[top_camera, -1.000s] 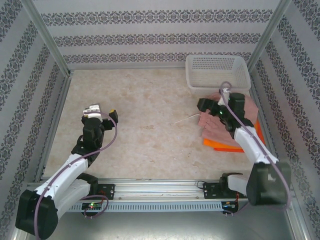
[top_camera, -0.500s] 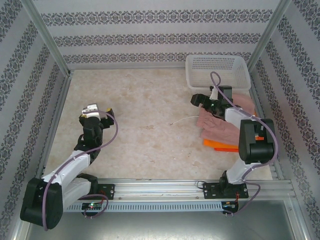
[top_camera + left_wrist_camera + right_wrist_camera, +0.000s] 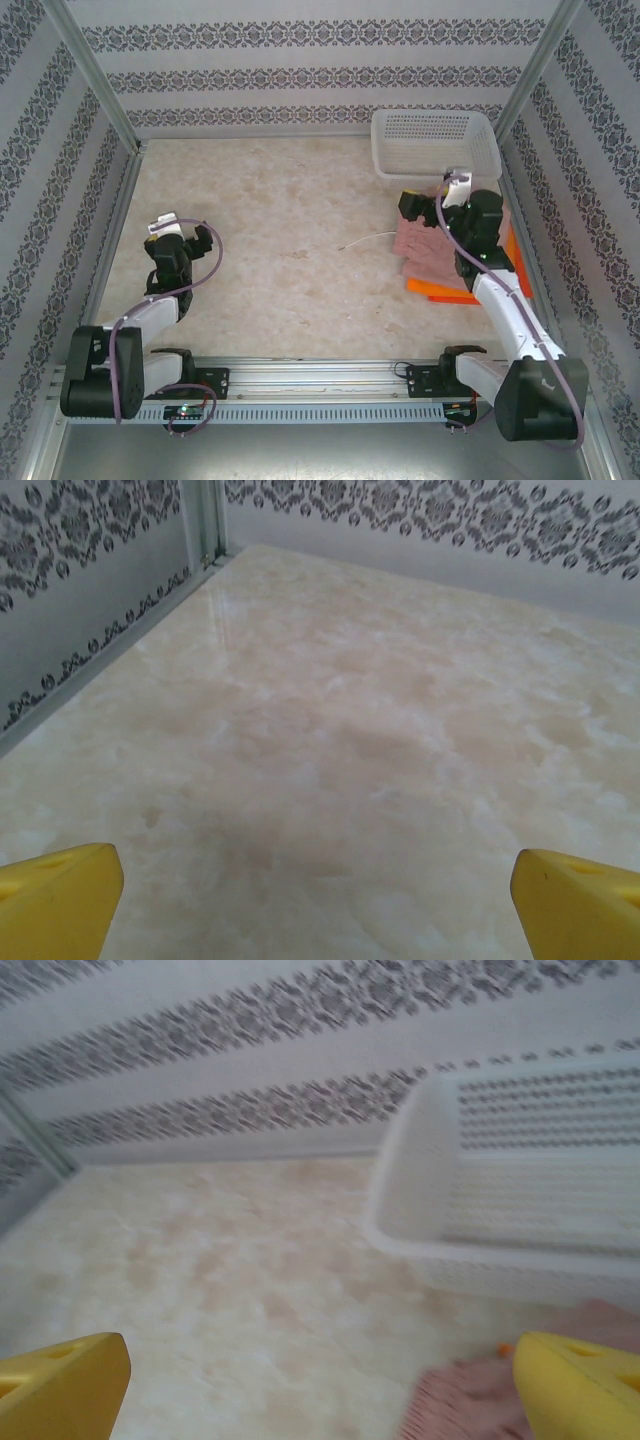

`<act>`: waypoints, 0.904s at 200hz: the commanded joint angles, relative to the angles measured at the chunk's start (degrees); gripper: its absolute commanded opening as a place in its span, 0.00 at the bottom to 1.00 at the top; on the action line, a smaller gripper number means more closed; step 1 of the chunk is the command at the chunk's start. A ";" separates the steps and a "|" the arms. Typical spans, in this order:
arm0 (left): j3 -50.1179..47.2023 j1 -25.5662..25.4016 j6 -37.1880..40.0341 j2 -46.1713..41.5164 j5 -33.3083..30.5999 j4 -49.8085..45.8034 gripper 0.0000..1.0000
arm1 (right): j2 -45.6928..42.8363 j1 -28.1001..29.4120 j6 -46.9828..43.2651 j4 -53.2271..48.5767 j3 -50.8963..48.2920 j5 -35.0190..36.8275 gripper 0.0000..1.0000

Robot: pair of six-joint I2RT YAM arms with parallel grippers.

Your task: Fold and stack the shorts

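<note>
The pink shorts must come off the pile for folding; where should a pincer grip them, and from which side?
I'd grip the pink shorts at their edge lying flat toward the middle of the table, coming down from that open side. The basket crowds the far side, and the orange shorts stick out underneath at the near side.

Your right hand (image 3: 320, 1395) hangs with yellow fingers (image 3: 60, 1385) spread wide over the marbled tabletop (image 3: 200, 1260), white basket (image 3: 520, 1200) ahead to the right, pink shorts (image 3: 465, 1405) just beside the right finger.
</note>
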 commanded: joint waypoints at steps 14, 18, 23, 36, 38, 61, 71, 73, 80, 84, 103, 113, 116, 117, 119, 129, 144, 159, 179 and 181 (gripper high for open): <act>-1.51 1.96 0.27 5.75 4.75 11.59 1.00 | 4.94 -1.73 -3.54 10.84 -11.90 12.12 0.98; -1.65 2.03 0.42 6.54 5.00 12.46 1.00 | 5.67 -2.16 -3.17 12.24 -12.70 12.30 0.98; -1.83 2.12 0.75 7.50 5.34 13.83 1.00 | 6.64 -2.69 -2.97 13.59 -13.35 12.19 0.98; -2.03 2.56 1.73 8.72 6.61 16.34 1.00 | 9.38 -3.79 -2.45 17.39 -14.56 11.22 0.98; -2.03 2.61 1.75 8.82 6.58 16.45 1.00 | 9.82 -3.93 -2.44 17.93 -14.63 10.94 0.98; -2.42 3.34 2.17 13.29 8.36 22.46 1.00 | 14.43 -5.23 -1.62 23.70 -14.48 7.79 0.98; -2.41 3.45 2.75 15.72 9.60 25.14 1.00 | 16.18 -5.33 -1.94 25.67 -13.93 6.70 0.98; -2.50 3.47 2.93 16.04 9.98 25.86 1.00 | 16.46 -5.37 -2.05 25.64 -13.68 6.38 0.98; -2.58 3.49 3.21 15.77 10.72 25.79 1.00 | 17.06 -5.50 -2.72 23.76 -12.26 6.18 0.98; -2.56 3.47 3.10 15.33 11.05 24.90 1.00 | 17.38 -5.52 -3.15 23.46 -11.87 6.08 0.98; -2.99 3.45 3.69 16.37 13.04 26.70 1.00 | 17.83 -5.59 -5.33 25.93 -12.26 5.42 0.98; -2.92 3.45 4.65 17.86 15.25 28.29 1.00 | 18.40 -5.62 -6.47 29.55 -13.61 5.83 0.98; -2.91 3.45 4.92 18.45 15.79 28.77 1.00 | 18.97 -5.64 -6.51 31.57 -14.17 6.08 0.98; -2.91 3.45 4.96 18.66 15.97 28.96 1.00 | 19.07 -5.66 -6.36 32.36 -14.38 6.21 0.98; -2.91 3.45 5.06 19.15 16.23 29.34 1.00 | 19.69 -5.68 -6.14 33.73 -14.79 6.37 0.98; -3.04 3.45 5.03 22.13 16.53 32.01 1.00 | 22.78 -5.87 -5.74 38.55 -15.46 5.92 0.98; -3.25 3.49 5.02 24.02 17.01 35.97 1.00 | 22.30 -4.54 -7.93 36.09 -14.81 5.86 0.98; -1.59 3.44 5.39 21.83 17.16 28.64 1.00 | 26.42 -2.08 -10.04 41.40 -15.96 8.53 0.98; 0.48 3.05 6.35 22.74 18.10 26.80 1.00 | 25.05 -2.21 -8.97 38.99 -15.53 11.62 0.98; 0.73 2.89 6.44 22.39 17.95 25.94 1.00 | 25.16 -1.96 -9.04 38.97 -15.49 12.27 0.98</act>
